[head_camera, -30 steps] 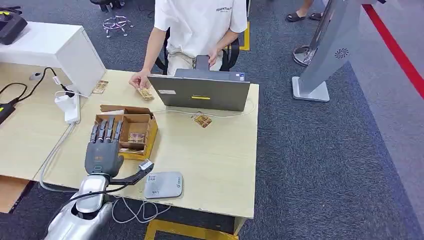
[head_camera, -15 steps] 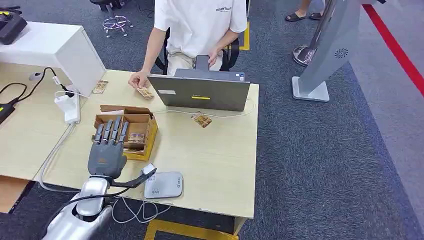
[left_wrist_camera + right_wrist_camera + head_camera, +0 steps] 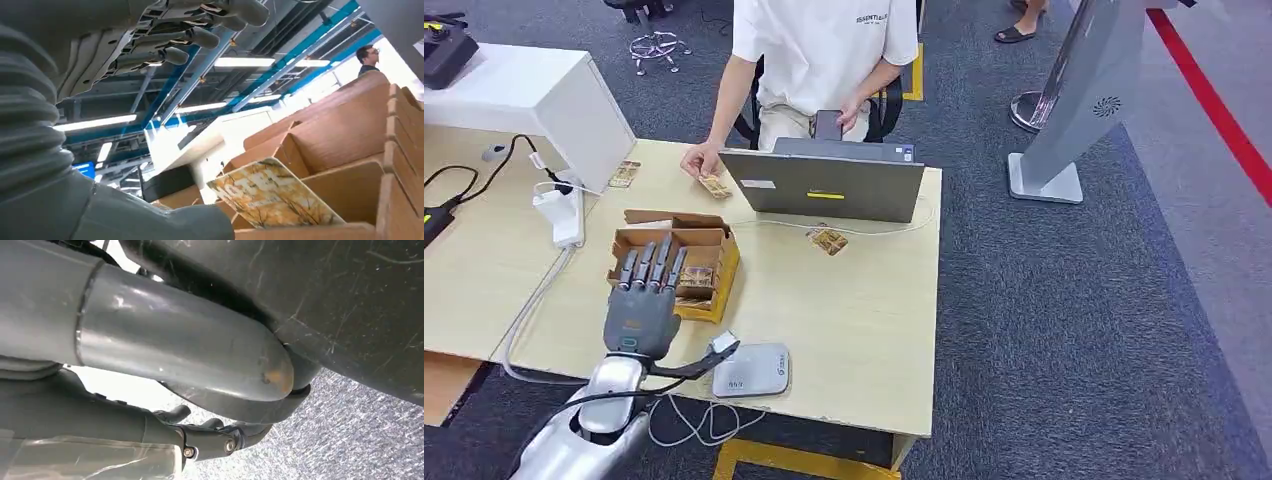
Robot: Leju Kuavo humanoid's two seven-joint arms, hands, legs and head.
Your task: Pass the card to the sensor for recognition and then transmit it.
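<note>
The left hand [image 3: 641, 305] hovers over the cardboard box [image 3: 714, 262], fingers [image 3: 656, 265] apart, holding nothing; pickup is underway. Next, lower and pinch a card [image 3: 272, 195].

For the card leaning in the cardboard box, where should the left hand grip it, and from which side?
Probably by its raised top edge, from above. The card stands tilted in the box, lower part behind the walls, upper edge free. The left hand hovers over it, fingers spread.

Cardboard box [image 3: 686, 262] on table [image 3: 854, 310]; sensor [image 3: 751, 371] nearer front edge; laptop [image 3: 824, 184] behind box.
</note>
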